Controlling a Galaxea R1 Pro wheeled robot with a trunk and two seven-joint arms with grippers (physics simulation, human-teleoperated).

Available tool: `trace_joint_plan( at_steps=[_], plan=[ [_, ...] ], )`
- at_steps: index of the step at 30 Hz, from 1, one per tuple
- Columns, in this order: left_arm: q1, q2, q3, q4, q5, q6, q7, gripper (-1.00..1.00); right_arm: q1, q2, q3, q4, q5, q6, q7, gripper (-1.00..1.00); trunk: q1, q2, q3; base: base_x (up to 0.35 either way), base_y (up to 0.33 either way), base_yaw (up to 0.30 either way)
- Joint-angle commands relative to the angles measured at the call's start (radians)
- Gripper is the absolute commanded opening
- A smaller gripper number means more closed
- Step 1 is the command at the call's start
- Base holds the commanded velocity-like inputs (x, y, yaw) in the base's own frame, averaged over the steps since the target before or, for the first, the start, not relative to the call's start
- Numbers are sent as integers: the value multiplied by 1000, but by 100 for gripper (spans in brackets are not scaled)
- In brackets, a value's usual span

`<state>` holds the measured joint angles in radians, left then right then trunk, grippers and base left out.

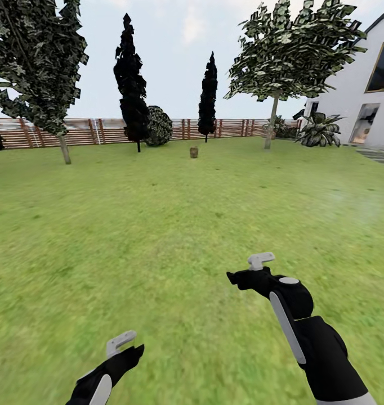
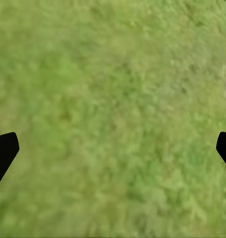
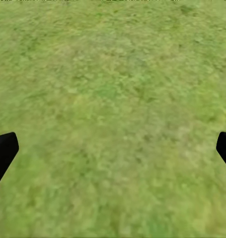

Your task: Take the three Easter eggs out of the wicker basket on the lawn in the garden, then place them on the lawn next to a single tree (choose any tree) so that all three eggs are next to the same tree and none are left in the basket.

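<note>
One small brown basket (image 1: 193,152) is sitting far out on the lawn (image 1: 175,225), close to the lawn's far edge where a slatted wooden fence (image 1: 90,131) is running across. It is too small and distant to tell whether any eggs are lying inside it.

Two broad-leaved trees are standing on the grass: one tree (image 1: 64,147) near the far left corner and a second tree (image 1: 269,126) toward the far right, each well apart from the basket. Two dark narrow cypresses (image 1: 131,84) are rising along the fence line, with one round bush (image 1: 158,126) just beside the nearer of them. A white house (image 1: 361,95) is closing the right edge, with a spiky low plant (image 1: 318,130) in front of it and grey paving (image 1: 380,154) beginning at the lawn's right edge.

Between the robot and the basket, wide open grass is stretching.

The left end effector (image 1: 124,346) is hanging low over the near grass; in the left wrist view its fingertips (image 2: 3,151) are standing wide apart with only grass between them. The right end effector (image 1: 245,273) is hovering further forward, its fingertips (image 3: 3,151) likewise spread wide and holding nothing.
</note>
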<state>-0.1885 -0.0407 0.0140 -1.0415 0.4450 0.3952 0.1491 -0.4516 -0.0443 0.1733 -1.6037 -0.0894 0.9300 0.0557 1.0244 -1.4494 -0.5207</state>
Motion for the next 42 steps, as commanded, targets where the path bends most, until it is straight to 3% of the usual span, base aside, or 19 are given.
trace_joint_plan(
  at_steps=[1, 42],
  plan=[
    [0, -1, 1, -2, 11, 5, 6, 100, -1, -1, 1, -1, -7, 4, -4, 100, 1, -1, -1, 334, 0, 0],
    [0, -1, 1, -2, 11, 5, 6, 100, -1, -1, 1, -1, -7, 4, -4, 100, 1, -1, -1, 334, 0, 0]
  ],
)
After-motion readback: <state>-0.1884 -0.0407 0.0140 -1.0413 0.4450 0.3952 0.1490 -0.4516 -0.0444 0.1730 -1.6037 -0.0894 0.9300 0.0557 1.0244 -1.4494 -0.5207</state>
